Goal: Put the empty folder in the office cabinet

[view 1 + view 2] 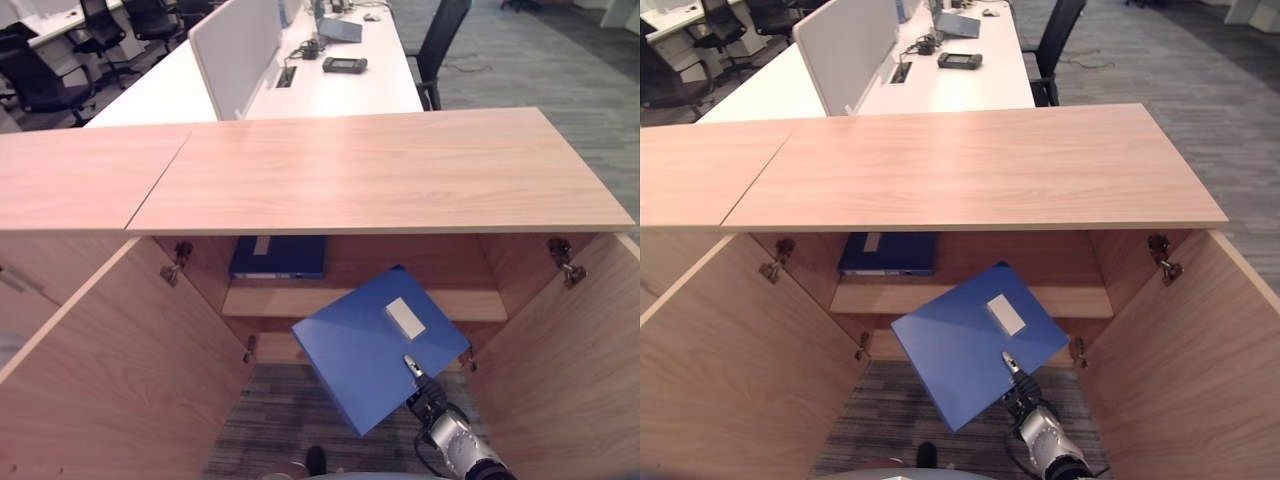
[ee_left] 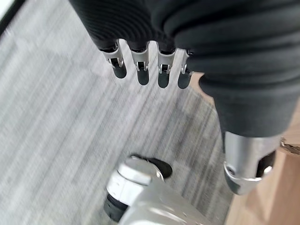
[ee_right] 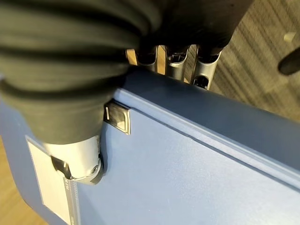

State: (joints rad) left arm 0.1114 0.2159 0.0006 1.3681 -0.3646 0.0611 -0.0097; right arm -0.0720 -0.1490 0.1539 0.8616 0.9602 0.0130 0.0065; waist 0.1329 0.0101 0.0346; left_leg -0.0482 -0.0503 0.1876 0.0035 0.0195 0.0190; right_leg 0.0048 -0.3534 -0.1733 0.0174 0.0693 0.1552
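Folder [image 1: 375,345], blue with a white label, is hanging tilted in front of the open wooden cabinet [image 1: 380,170], above the level of its shelf [image 1: 290,300].
Right hand [image 3: 84,164] is pinching it, thumb on the cover, fingers [image 3: 204,70] curling behind the edge; a second blue folder [image 1: 280,256] is lying on the shelf; left hand [image 2: 145,70] is hanging relaxed over the grey carpet [image 2: 56,140].

The folder [image 1: 375,345] is blue and flat, with a small pale label near its far corner. It is tilted, one corner pointing to the office cabinet [image 1: 380,170], and it hangs in the air before the open front, below the wooden top. The cabinet has both doors swung open and a shelf [image 1: 365,302] inside, where a second blue folder [image 1: 280,257] lies flat.
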